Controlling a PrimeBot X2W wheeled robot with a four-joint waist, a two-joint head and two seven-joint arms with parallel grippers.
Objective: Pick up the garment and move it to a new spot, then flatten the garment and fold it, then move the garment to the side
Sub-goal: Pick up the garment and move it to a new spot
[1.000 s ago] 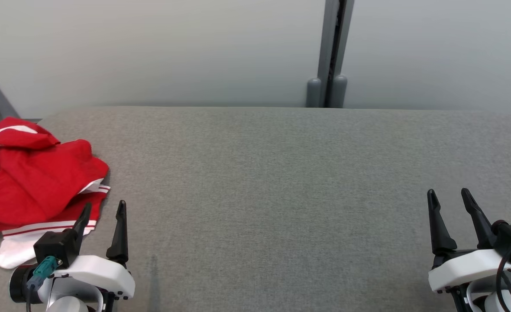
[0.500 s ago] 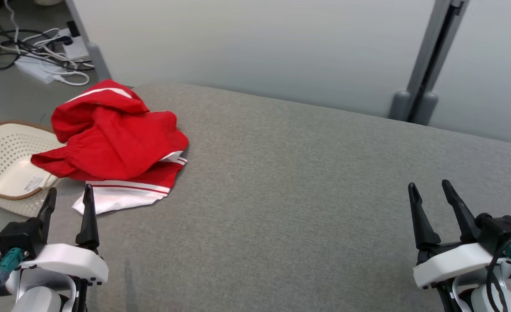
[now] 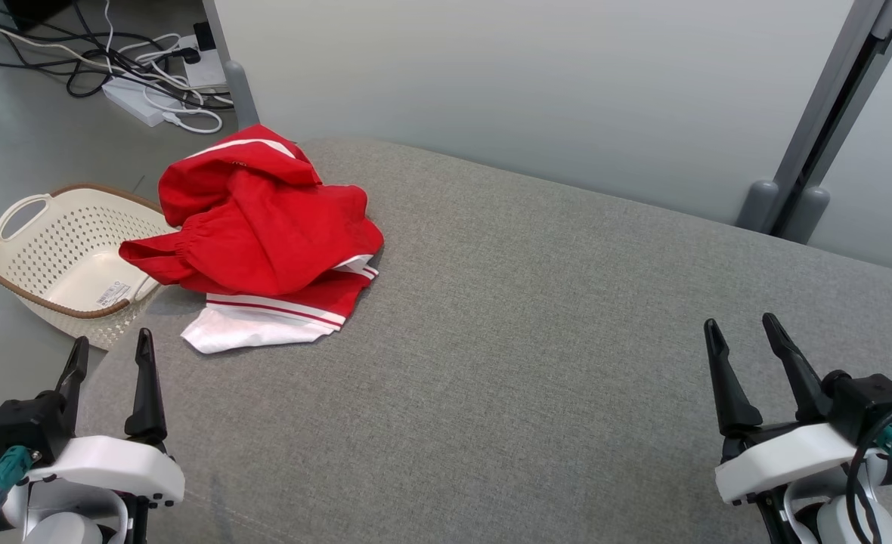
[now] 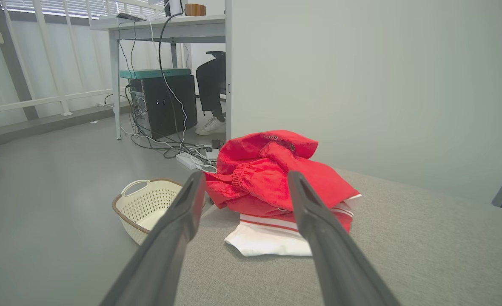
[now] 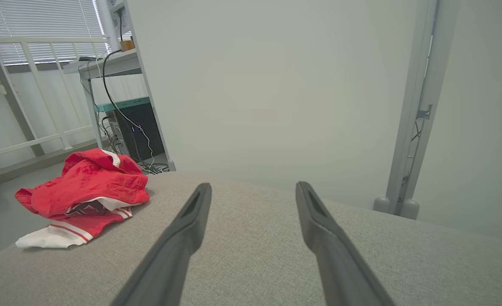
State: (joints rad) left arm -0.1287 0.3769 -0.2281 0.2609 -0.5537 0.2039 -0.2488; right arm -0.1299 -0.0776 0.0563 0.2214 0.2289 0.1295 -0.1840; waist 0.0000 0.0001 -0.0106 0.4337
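A crumpled red garment (image 3: pixel 261 230) with white stripes and a white part lies bunched at the left end of the grey padded table (image 3: pixel 537 340). It also shows ahead in the left wrist view as the garment (image 4: pixel 272 178) and at the left in the right wrist view as the garment (image 5: pixel 89 187). My left gripper (image 3: pixel 109 347) hovers open at the table's near left corner, short of the garment and apart from it. My right gripper (image 3: pixel 741 332) stands open at the lower right, far from the cloth. Nothing sits between either pair of fingers.
A cream perforated basket (image 3: pixel 60 257) sits on the floor left of the table, below its edge. Cables and a power strip (image 3: pixel 140 98) lie on the floor behind it. A pale partition wall (image 3: pixel 537 83) with a grey post (image 3: pixel 816 151) backs the table. A desk (image 4: pixel 161 25) stands beyond.
The head camera has turned left, so the whole picture shifted right and the basket, floor and cables came into view. Both grippers stay open; the garment lies as before.
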